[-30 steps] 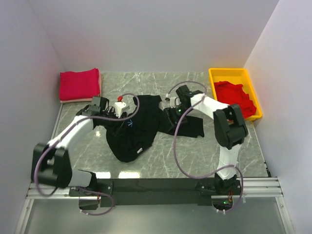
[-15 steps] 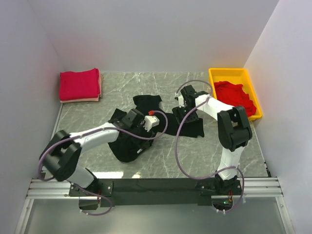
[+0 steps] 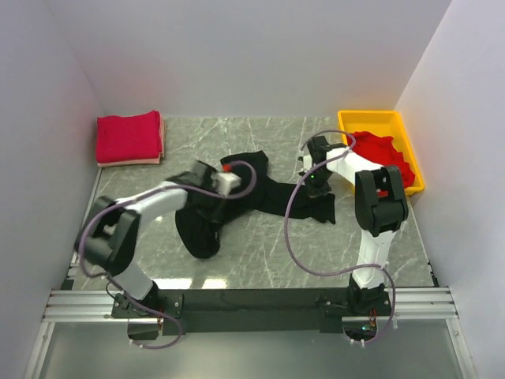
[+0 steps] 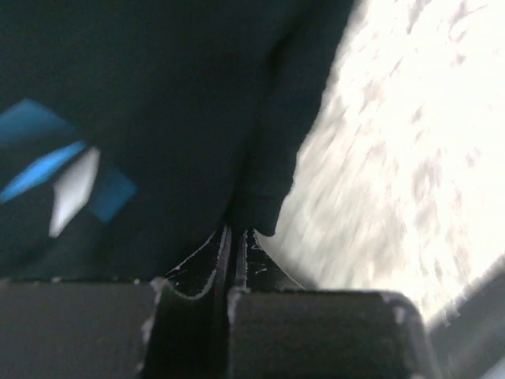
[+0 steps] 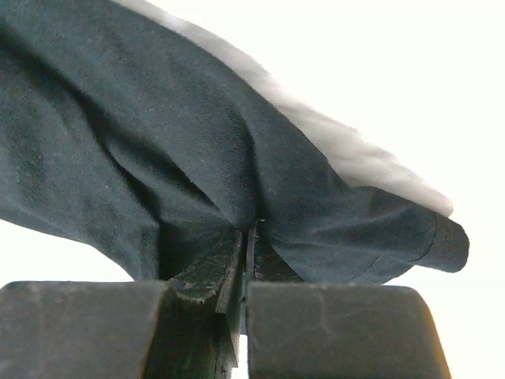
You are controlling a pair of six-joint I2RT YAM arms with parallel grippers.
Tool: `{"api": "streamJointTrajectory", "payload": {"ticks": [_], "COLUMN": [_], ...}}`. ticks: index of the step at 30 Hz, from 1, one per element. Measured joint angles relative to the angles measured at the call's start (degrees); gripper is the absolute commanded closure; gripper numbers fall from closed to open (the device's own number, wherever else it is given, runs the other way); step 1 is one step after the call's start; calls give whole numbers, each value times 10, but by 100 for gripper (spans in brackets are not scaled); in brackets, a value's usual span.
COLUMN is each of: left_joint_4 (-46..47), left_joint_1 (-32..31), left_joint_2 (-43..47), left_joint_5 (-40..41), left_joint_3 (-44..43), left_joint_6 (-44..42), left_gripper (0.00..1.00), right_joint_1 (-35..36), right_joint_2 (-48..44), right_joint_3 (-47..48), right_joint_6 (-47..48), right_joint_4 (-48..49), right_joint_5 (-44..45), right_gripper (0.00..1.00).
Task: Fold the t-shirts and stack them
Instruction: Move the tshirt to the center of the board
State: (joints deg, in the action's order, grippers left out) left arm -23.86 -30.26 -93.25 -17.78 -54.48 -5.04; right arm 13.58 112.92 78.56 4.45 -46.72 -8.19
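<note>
Now my left gripper [image 4: 234, 233] is pinched almost closed on a fold of the black t-shirt [image 3: 201, 229], which lies crumpled in the middle of the table [image 3: 268, 260]. My right gripper [image 5: 247, 231] squeezes the shirt's right side tight too. A folded red t-shirt [image 3: 129, 136] sits far left. A loose red t-shirt [image 3: 385, 154] lies in the yellow tray [image 3: 369, 117], far right.

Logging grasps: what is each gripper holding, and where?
Both hold the black t-shirt: the left gripper pinches a cloth edge, the right gripper a bunched fold near a hem.
</note>
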Motion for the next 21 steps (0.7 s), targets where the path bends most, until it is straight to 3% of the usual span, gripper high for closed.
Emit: {"api": "streamJointTrajectory", "payload": {"ticks": [7,11,18,21], "left_joint_4": [-159,-225,-232,-241], "left_joint_1": [218,325,522,558], "left_joint_2": [183,210,40,-35], "left_joint_5": [-149,-184,-154,-152], "left_joint_3": [-45,-52,-36,-66], "left_joint_6": [-122,-185,-242,-259], "left_gripper": [99,99,99,89], "right_joint_1": [-57,-64,-61,-57], "right_joint_2": [-40,-86,-127,-125], "right_joint_3": [-47,-79,-118,-126], "right_joint_6": [52,97,162,177], "right_joint_4": [-26,-47,-56,-59], "right_joint_5": [30,46,49,39], "right_gripper": [100,100,100,100]}}
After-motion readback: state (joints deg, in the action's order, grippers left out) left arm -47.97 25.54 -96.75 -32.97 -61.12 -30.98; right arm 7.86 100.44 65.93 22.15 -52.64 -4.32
